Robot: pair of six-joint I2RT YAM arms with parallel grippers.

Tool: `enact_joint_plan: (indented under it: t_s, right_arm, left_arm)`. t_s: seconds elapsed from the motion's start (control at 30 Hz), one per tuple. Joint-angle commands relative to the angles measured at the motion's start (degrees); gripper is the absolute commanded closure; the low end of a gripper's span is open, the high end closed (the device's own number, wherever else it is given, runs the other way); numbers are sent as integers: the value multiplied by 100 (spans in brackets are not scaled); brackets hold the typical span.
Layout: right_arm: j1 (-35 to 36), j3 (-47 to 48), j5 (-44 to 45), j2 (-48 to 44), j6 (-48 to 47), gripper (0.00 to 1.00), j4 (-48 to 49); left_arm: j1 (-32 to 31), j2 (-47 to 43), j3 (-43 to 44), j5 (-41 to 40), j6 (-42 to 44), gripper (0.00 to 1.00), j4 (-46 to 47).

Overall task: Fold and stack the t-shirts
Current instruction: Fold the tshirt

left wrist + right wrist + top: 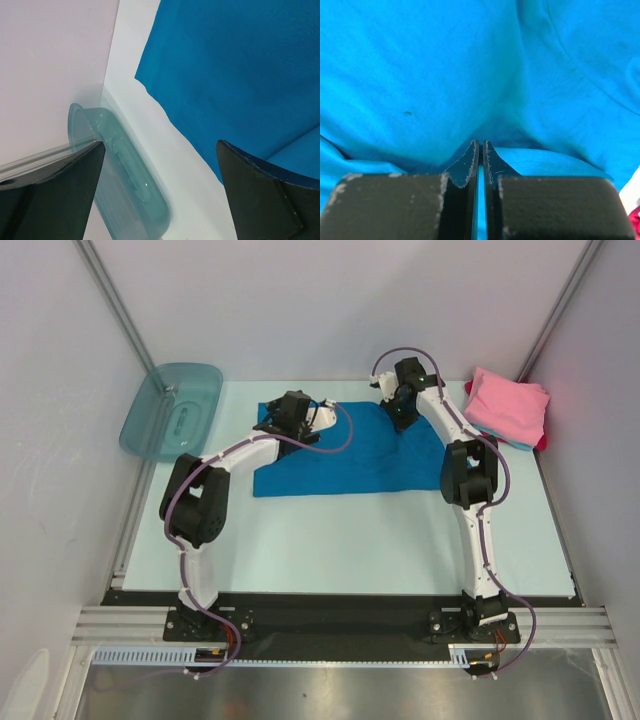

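A bright blue t-shirt [350,455] lies partly folded on the pale table, mid-back. My right gripper [400,420] is at its far right edge, shut on a pinch of the blue cloth [420,75]; a thin strip of cloth shows between the closed fingers [467,165]. My left gripper [300,415] hovers over the shirt's far left corner, open and holding nothing [161,145], with the blue cloth [235,75] to its right. A folded pink t-shirt [508,405] tops a small stack at the back right, with light blue and red edges [540,443] beneath it.
A translucent teal plastic tub [172,410] stands at the back left, close to the left gripper [125,185]. Grey walls enclose the table on three sides. The arms' bases sit on a black rail [340,615] at the near edge.
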Motion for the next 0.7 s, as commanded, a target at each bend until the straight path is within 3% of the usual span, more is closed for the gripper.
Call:
enact_joint_plan:
  t_s: [0.0, 0.37, 0.47, 0.5, 0.57, 0.6, 0.67]
  right_arm:
    - [44, 347, -26, -263, -31, 100, 123]
    - [105, 356, -87, -175, -101, 100, 97]
    - [123, 356, -53, -140, -136, 95, 79]
    - [123, 356, -18, -96, -145, 80, 62]
    - [132, 312, 141, -87, -163, 61, 61]
    - [132, 286, 193, -87, -163, 44, 70]
    - [123, 163, 308, -131, -172, 38, 105]
  left_arm:
    - [-73, 2, 265, 14, -136, 0, -1]
    - [-82, 37, 344, 14, -101, 0, -10]
    - [-81, 46, 362, 23, -127, 0, -10]
    - [-82, 63, 371, 23, -127, 0, -1]
    - [-82, 72, 379, 23, -127, 0, -1]
    - [-82, 63, 371, 23, -118, 0, -19]
    - [-82, 55, 345, 14, -101, 0, -10]
